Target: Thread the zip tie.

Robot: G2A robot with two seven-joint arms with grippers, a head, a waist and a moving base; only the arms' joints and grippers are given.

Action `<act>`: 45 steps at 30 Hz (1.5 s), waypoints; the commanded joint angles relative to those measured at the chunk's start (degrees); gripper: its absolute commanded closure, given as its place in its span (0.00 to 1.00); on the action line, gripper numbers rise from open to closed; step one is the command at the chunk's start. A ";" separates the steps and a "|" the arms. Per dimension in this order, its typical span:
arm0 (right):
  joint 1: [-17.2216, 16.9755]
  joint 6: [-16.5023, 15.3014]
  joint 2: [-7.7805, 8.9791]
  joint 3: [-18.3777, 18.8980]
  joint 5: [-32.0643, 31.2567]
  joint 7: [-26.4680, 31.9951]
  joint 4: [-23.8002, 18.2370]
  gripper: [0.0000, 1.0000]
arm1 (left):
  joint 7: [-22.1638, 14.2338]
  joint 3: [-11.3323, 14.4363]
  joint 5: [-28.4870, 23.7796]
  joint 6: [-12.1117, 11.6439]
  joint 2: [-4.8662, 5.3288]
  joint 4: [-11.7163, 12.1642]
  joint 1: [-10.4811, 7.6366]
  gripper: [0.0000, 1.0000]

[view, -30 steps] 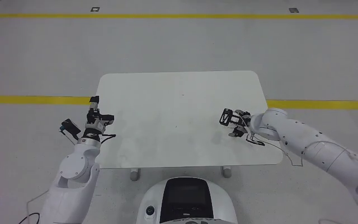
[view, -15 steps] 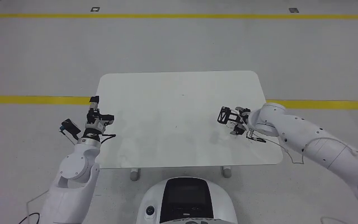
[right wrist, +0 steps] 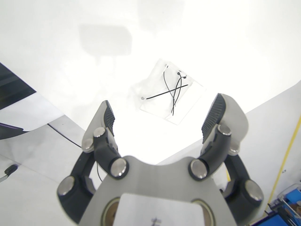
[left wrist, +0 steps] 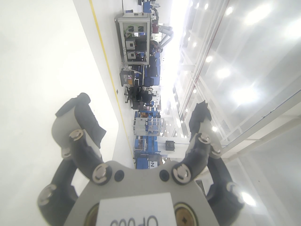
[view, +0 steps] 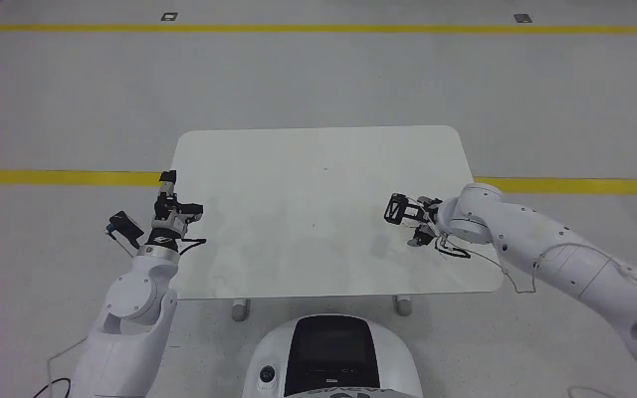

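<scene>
Zip ties: a few, black, lying crossed on a clear square sheet; the sheet rests flat on the white table, near its edge
Right gripper: fingers spread wide, holding nothing; above the table's right part, apart from the ties
Left gripper: fingers wide apart, empty; at the table's left edge

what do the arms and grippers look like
Smooth white rounded shells on left arm and right arm, a thin light grey cable along the right. Grey plate, black links, silver bolts, white label on left gripper and right gripper; black ribbed pads on the right.
</scene>
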 commanded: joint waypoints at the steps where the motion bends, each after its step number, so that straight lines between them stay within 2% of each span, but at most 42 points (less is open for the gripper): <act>1: -0.86 0.00 0.09 0.45 0.59 -3.06 1.03 0.00 | 0.00 0.00 0.00 0.00 0.00 0.00 0.00 0.00; 4: -1.26 0.00 0.67 0.79 1.60 -6.52 2.89 0.00 | 0.00 0.00 0.00 0.00 0.00 0.00 0.00 0.00; 13: -0.28 0.00 3.07 -0.02 3.98 -10.77 4.26 0.00 | 0.00 0.00 0.00 0.00 0.00 0.00 0.00 0.00; 14: -0.24 0.00 3.33 -0.02 4.23 -11.22 4.38 0.11 | 0.00 0.00 0.00 0.00 0.00 0.00 0.00 0.00; 15: -0.24 0.00 3.48 -0.02 4.32 -11.37 4.49 0.36 | 0.00 0.00 0.00 0.00 0.00 0.00 0.00 0.00; 16: -0.23 0.00 3.60 -0.02 4.37 -11.45 4.50 0.53 | 0.00 0.00 0.00 0.00 0.00 0.00 0.00 0.00; 24: -0.64 0.00 3.32 -0.02 3.43 -10.83 4.57 0.85 | 0.00 0.00 0.00 0.00 0.00 0.00 0.00 0.00; 26: -0.80 0.00 2.99 -0.02 3.25 -10.69 4.82 0.99 | 0.00 0.00 0.00 0.00 0.00 0.00 0.00 0.00; 33: -1.41 0.00 1.32 -0.02 2.59 -9.61 6.16 1.00 | 0.00 0.00 0.00 0.00 0.00 0.00 0.00 0.00; 45: -2.55 0.00 -2.52 -0.02 2.28 -6.78 10.43 1.00 | 0.00 0.00 0.00 0.00 0.00 0.00 0.00 0.00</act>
